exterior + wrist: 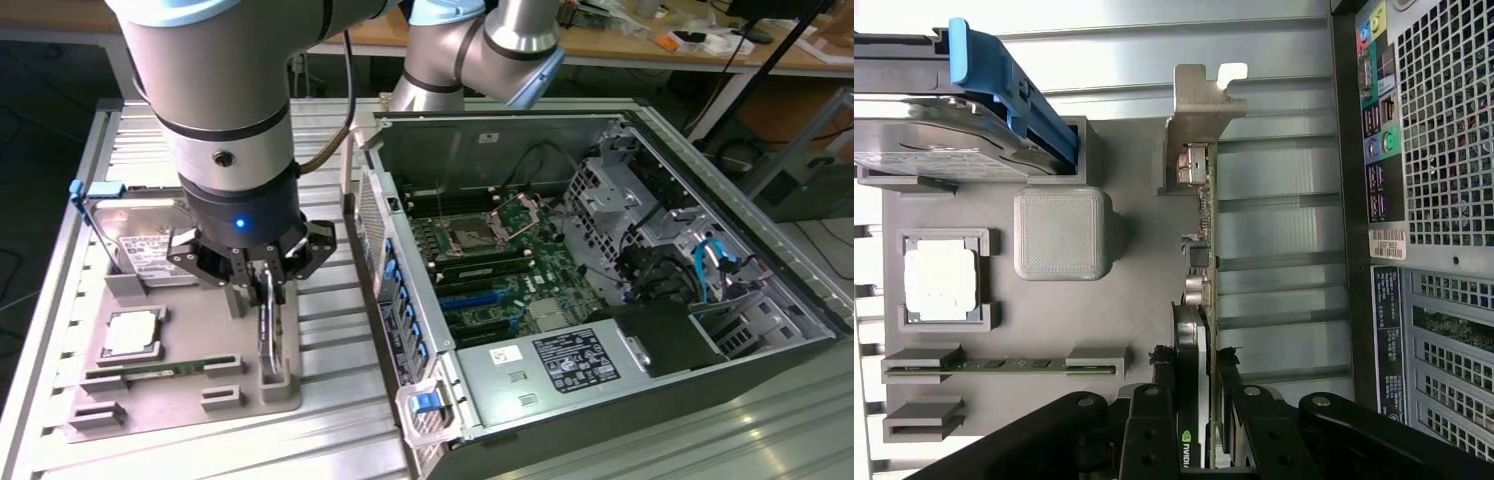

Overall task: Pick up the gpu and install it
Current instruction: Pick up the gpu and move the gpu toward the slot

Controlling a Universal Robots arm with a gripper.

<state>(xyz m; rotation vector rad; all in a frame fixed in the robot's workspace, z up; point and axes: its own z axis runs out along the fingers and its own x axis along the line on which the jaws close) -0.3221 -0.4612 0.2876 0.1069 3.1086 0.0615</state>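
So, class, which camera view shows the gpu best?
The wrist view: the gpu stands on edge, with silver bracket, board edge and fan all visible. The exterior view shows it as a thin sliver beneath the gripper.

A silver worktable of ribbed aluminium slats (174, 130) spans the exterior view from nine o'clock round to five o'clock. Behind it, from twelve to two o'clock, stands a long pale wooden bench (627, 55) strewn with small clutter. A thin black pole (761, 70) leans at two o'clock. The dark floor (40, 100) shows at ten o'clock and turns pale grey at three o'clock. In the wrist view, bright light glares off the slats.
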